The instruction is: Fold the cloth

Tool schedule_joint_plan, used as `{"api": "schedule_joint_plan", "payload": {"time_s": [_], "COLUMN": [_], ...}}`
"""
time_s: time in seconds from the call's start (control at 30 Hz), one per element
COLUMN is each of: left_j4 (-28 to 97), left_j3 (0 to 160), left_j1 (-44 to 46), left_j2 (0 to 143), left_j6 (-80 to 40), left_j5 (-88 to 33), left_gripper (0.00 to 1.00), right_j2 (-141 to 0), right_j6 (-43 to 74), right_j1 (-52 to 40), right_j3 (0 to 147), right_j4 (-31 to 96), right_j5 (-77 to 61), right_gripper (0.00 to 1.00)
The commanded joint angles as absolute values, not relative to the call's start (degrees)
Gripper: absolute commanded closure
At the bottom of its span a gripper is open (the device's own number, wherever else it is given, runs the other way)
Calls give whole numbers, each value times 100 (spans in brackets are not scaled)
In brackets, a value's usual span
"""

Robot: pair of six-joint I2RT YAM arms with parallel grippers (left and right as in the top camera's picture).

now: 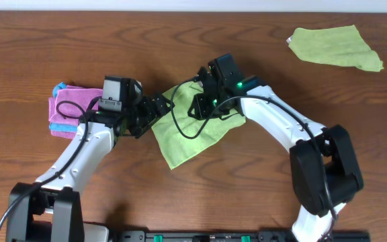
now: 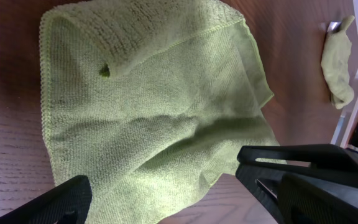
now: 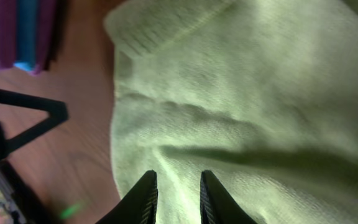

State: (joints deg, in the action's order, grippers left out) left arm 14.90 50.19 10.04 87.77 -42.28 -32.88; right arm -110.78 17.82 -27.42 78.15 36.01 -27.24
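The cloth (image 1: 190,138) is lime-green and lies rumpled on the table's middle, with one corner folded over (image 2: 123,43). My left gripper (image 1: 158,109) is open wide at the cloth's left edge, and in the left wrist view the cloth's near edge (image 2: 166,124) lies between its jaws (image 2: 166,186). My right gripper (image 1: 203,102) is over the cloth's upper part. In the right wrist view its fingers (image 3: 176,180) stand a narrow gap apart just above the cloth (image 3: 241,93), holding nothing I can see. No white tag shows on this cloth.
A second, duller green cloth (image 1: 334,47) with a small pale tag lies at the back right and also shows in the left wrist view (image 2: 337,62). A folded pink cloth with teal edging (image 1: 72,107) lies at the left, behind my left arm.
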Motion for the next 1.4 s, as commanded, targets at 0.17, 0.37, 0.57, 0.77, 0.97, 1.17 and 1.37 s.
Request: {"api": "schedule_joint_plan", "payload": {"time_s": [0.17,0.37,0.57,0.77,0.97,1.17,1.37], "left_j4": [1468,1468,1470,1470,1470,1468,1470], "left_j3": [5122,5124,5124,5124,5124,5124,5124], "left_j1": [1015,1015,1015,1015,1015,1015,1015], "left_j2": [8785,8785,8785,8785,8785,8785,8785], "left_j6": [-4289,-4289,-4292,-4294,-4394,-4399,-4486], "left_j5": [-3413,-3413,-3459,-3459,-3461,-3459,-3459], "left_gripper": [4,4,4,4,4,4,4], "right_j2": [-10554,-10307,-10320,-10320,-10324,-10324,-10427], "right_j6": [1142,451,99,-185,-228,-460,-523], "right_j1": [-2176,-1505,-1098,-993,-993,-993,-1000], "right_j3": [8899,8941,8340,7437,6847,6689,6683], "right_j4": [5500,6748,6458,5736,4799,4191,3835], "right_j5": [-685,-1234,-2003,-2552,-2904,-3033,-3164], "right_gripper": [56,28,27,28,30,34,38]}}
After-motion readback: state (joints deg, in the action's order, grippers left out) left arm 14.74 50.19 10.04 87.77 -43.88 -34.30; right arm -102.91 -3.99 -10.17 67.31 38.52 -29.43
